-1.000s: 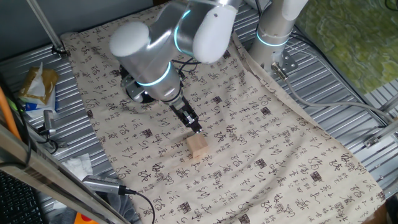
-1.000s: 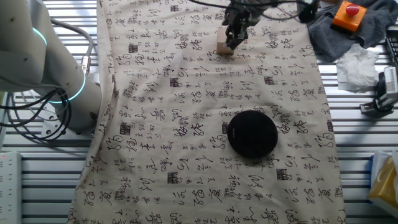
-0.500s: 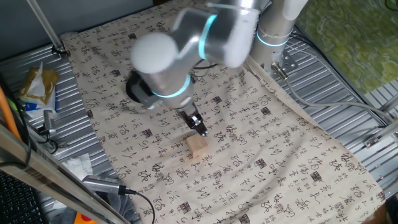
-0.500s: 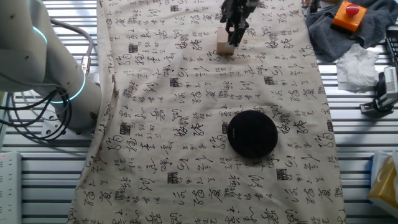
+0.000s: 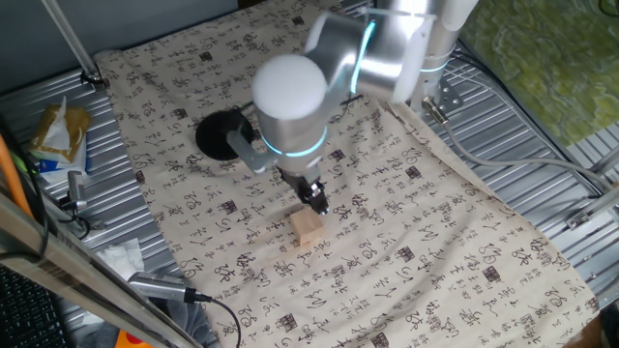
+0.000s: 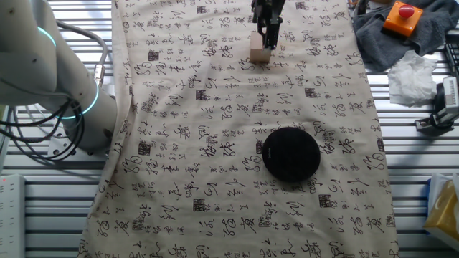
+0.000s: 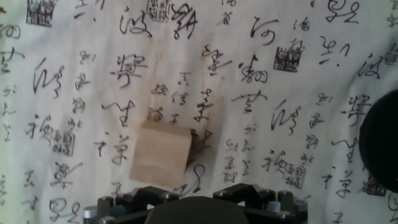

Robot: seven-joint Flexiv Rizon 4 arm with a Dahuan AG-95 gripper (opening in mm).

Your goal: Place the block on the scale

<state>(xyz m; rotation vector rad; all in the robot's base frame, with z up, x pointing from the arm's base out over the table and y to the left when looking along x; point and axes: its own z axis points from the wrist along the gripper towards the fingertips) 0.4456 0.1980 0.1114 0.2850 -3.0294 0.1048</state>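
The block (image 5: pixel 308 229) is a small tan wooden cube resting on the printed cloth; it also shows in the other fixed view (image 6: pixel 259 51) and low, left of centre, in the hand view (image 7: pixel 160 154). The scale (image 6: pixel 290 153) is a flat black disc on the cloth, well apart from the block; the arm partly hides it in one fixed view (image 5: pixel 219 135), and it sits at the right edge of the hand view (image 7: pixel 380 140). My gripper (image 5: pixel 318 201) hangs just above and beside the block, also seen in the other fixed view (image 6: pixel 267 36). Its fingers are wide open and hold nothing.
The cloth (image 5: pixel 435 251) covers the ribbed metal table. My arm's base (image 6: pixel 50 79) stands at one side. A grey rag with an orange button box (image 6: pixel 400 18), tissue (image 6: pixel 416 75) and cables lie beyond the cloth edge.
The arm has swung to the right in one fixed view and the gripper tip has shifted slightly over the block. The block and scale have not moved.
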